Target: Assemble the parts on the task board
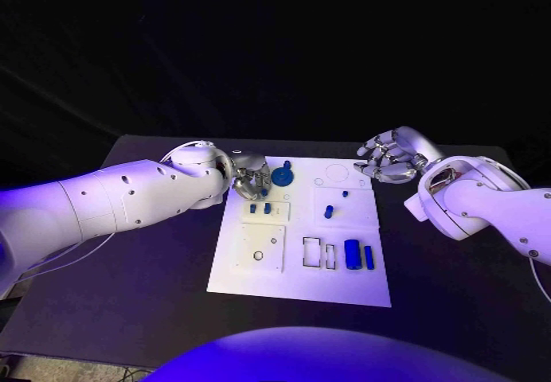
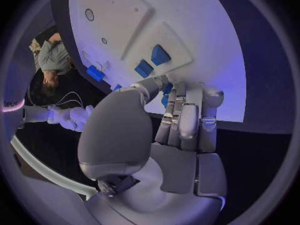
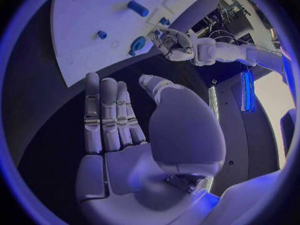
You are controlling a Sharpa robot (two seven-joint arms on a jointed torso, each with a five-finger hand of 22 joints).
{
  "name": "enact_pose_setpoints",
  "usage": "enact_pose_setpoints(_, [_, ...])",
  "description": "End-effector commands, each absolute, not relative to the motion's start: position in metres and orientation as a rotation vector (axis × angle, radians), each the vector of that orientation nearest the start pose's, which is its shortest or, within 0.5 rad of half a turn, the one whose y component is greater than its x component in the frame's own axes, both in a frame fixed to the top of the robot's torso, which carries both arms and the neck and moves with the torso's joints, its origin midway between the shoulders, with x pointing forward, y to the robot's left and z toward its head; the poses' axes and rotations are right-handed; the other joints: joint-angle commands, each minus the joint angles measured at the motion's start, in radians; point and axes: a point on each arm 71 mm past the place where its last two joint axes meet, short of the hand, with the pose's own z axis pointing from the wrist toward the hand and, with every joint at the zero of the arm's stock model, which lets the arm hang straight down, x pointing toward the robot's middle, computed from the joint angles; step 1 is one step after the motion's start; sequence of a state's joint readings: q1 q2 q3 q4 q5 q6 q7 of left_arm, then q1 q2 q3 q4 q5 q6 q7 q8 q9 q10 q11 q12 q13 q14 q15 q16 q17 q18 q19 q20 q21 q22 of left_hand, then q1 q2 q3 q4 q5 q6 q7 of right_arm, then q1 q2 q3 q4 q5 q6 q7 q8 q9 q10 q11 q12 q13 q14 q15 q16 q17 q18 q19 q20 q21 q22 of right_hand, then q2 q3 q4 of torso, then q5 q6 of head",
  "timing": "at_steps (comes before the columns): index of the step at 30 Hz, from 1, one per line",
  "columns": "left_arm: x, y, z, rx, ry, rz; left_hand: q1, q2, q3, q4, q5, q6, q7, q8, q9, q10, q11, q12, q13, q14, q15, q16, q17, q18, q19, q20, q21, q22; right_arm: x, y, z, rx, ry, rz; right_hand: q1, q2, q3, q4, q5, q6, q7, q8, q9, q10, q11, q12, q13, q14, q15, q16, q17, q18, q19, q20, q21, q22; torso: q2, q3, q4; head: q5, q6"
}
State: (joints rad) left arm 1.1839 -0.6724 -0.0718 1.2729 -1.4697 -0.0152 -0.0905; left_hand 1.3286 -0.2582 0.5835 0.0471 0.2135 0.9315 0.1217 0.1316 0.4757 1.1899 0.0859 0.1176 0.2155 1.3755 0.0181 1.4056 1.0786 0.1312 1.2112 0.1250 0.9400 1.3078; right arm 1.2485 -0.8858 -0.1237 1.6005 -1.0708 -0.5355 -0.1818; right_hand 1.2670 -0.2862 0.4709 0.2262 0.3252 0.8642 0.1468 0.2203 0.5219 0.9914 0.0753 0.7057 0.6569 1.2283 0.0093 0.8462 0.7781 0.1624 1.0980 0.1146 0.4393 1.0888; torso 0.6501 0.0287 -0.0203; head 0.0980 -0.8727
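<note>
The left hand is hovering over the far left corner of the task board, its fingers reaching down beside a round blue part lying at the board's far edge; whether it is gripping that part cannot be told. Two small blue parts are standing in a raised plate near the board's left edge. Another small blue part is sitting mid-board, and two taller blue blocks are standing toward the right edge. The right hand is hanging above the table just off the board's far right corner, fingers spread and holding nothing.
</note>
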Motion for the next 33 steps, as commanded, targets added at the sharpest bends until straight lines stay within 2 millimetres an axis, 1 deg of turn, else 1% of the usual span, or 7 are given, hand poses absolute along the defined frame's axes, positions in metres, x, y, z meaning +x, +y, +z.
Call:
enact_pose_setpoints(1, [0.515,0.183,-0.238,0.281,1.979,-0.536,-0.011,0.003,-0.007,0.001,0.007,0.008,0.003,0.007,0.001,-0.006,0.001,-0.004,0.002,-0.008,0.002,-0.007,-0.002,-0.006,-0.01,0.0,-0.003,0.092,0.475,-0.215,-0.184,0.317,1.655,0.728,-0.011,0.002,0.004,-0.002,0.006,-0.003,0.007,0.006,0.002,-0.01,0.002,-0.008,-0.006,-0.01,0.001,-0.006,0.0,0.018,-0.006,0.004,-0.006,-0.002,0.0,-0.0001,-0.0004,0.001,0.0])
enact_pose_setpoints(14, [0.515,0.194,-0.234,0.242,1.955,-0.532,-0.022,-0.015,-0.043,0.001,0.017,-0.088,-0.02,-0.035,-0.028,-0.101,0.034,-0.053,-0.008,-0.041,0.03,-0.019,-0.054,-0.002,-0.032,0.024,-0.037,0.084,0.477,-0.217,-0.189,0.24,1.717,0.705,0.008,-0.001,0.043,-0.061,-0.051,0.004,0.019,0.008,-0.009,-0.039,0.02,-0.199,-0.188,0.034,0.01,0.045,0.044,0.019,0.033,0.01,-0.01,0.007,0.001,-0.0011,-0.0002,0.0,0.0])
enact_pose_setpoints(20, [0.513,0.209,-0.228,0.153,1.907,-0.57,0.009,0.014,-0.136,0.001,0.047,-0.1,-0.01,-0.029,-0.047,-0.178,0.053,-0.047,-0.015,-0.126,0.047,-0.068,-0.198,0.01,-0.07,0.044,-0.099,0.069,0.48,-0.219,-0.193,0.129,1.762,0.664,0.011,0.001,0.061,-0.115,-0.08,0.033,0.021,0.001,-0.041,-0.016,0.027,-0.343,-0.305,0.15,0.013,0.268,0.232,-0.021,0.158,0.01,0.289,0.163,0.0,-0.0005,-0.0006,0.0,0.0])
enact_pose_setpoints(24, [0.512,0.221,-0.221,0.056,1.866,-0.625,0.013,0.018,-0.145,0.002,0.051,-0.093,-0.006,-0.024,-0.048,-0.178,0.054,-0.043,-0.016,-0.127,0.048,-0.07,-0.204,0.01,-0.069,0.045,-0.099,0.07,0.482,-0.218,-0.195,0.051,1.775,0.628,0.019,0.005,0.073,-0.138,-0.082,0.054,0.017,-0.002,-0.055,0.001,0.026,-0.397,-0.346,0.184,0.012,0.345,0.299,-0.038,0.202,0.009,0.417,0.229,0.0,-0.0009,-0.0002,-0.004,0.0])
enact_pose_setpoints(28, [0.511,0.233,-0.214,-0.121,1.821,-0.738,0.023,0.032,-0.143,0.01,0.053,-0.049,0.014,0.002,-0.05,-0.153,0.047,-0.022,-0.016,-0.128,0.042,-0.075,-0.227,0.011,-0.063,0.043,-0.096,0.072,0.484,-0.215,-0.196,-0.033,1.767,0.591,0.033,0.008,0.1,-0.159,-0.085,0.081,0.014,0.0,-0.063,0.027,0.024,-0.434,-0.375,0.211,0.01,0.406,0.354,-0.054,0.242,0.007,0.525,0.281,0.0,-0.0013,-0.0004,-0.014,0.0])
enact_pose_setpoints(30, [0.509,0.24,-0.21,-0.266,1.802,-0.821,0.022,0.035,-0.115,0.024,0.048,-0.022,0.026,0.02,-0.056,-0.131,0.039,-0.006,-0.017,-0.212,0.035,-0.154,-0.385,0.029,-0.122,0.036,-0.201,0.043,0.485,-0.212,-0.197,-0.085,1.759,0.57,0.037,0.01,0.116,-0.169,-0.091,0.093,0.013,0.0,-0.067,0.045,0.023,-0.455,-0.391,0.222,0.009,0.431,0.378,-0.061,0.258,0.006,0.571,0.304,0.0,-0.0008,-0.0015,-0.018,0.0])
enact_pose_setpoints(33, [0.505,0.249,-0.206,-0.499,1.766,-0.944,0.013,0.027,-0.09,0.033,0.029,-0.002,0.032,0.037,-0.057,-0.074,0.02,0.03,-0.012,-0.203,0.018,-0.174,-0.41,0.033,-0.123,0.023,-0.224,0.033,0.485,-0.206,-0.2,-0.165,1.754,0.538,0.036,0.006,0.122,-0.174,-0.097,0.098,0.014,-0.003,-0.07,0.046,0.026,-0.475,-0.403,0.222,0.01,0.433,0.374,-0.063,0.261,0.006,0.584,0.313,0.001,0.0004,-0.0038,-0.022,0.0])
